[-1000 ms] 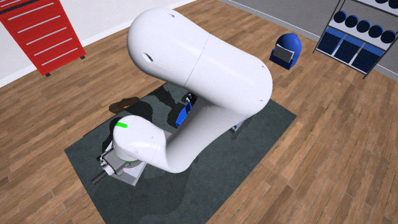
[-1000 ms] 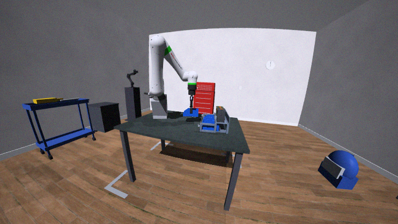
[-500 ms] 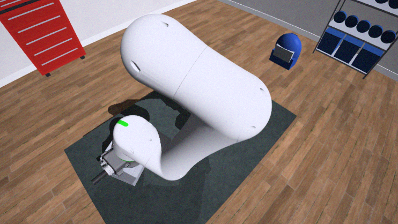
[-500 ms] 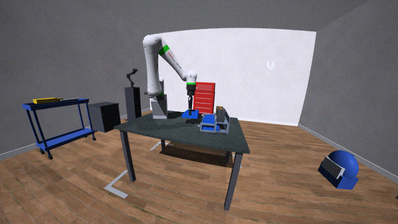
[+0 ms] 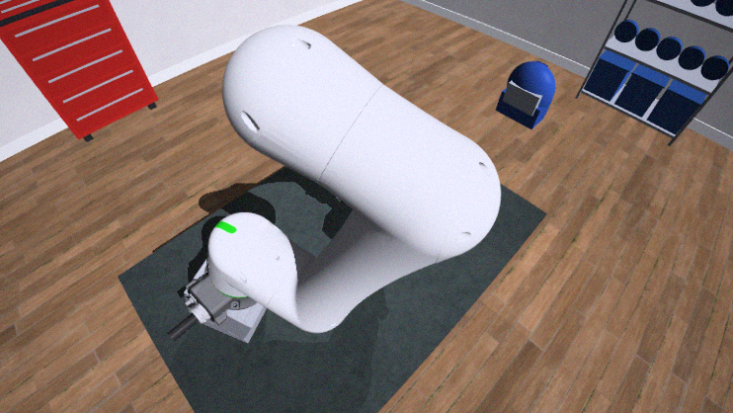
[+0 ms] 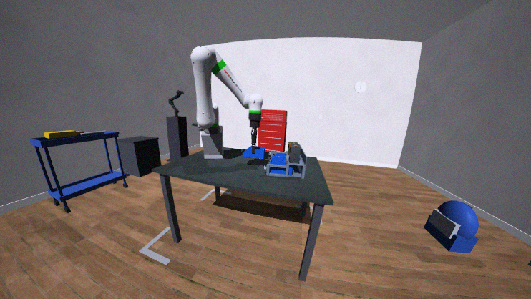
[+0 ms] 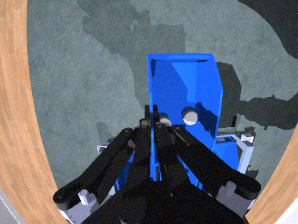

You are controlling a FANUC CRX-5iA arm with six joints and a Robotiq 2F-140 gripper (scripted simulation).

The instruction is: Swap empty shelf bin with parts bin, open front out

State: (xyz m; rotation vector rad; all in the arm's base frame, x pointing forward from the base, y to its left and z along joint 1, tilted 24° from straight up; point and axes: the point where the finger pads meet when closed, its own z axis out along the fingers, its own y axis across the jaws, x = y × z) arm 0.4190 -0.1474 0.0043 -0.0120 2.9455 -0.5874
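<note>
Wrist view alone shows the end effector (image 7: 153,123) clamped on the blue bin's (image 7: 189,92) wall.

Grey walls (image 6: 92,55), wood floor (image 6: 241,260), red tool cabinet (image 5: 76,61).

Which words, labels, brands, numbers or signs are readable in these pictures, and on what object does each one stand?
No text can be read with certainty.
Red lettering on the robot arm: too small and blurred to read.
Round white disc on the back wall: no readable marks.
The blue bin and the red drawer cabinet: no text visible.
</note>
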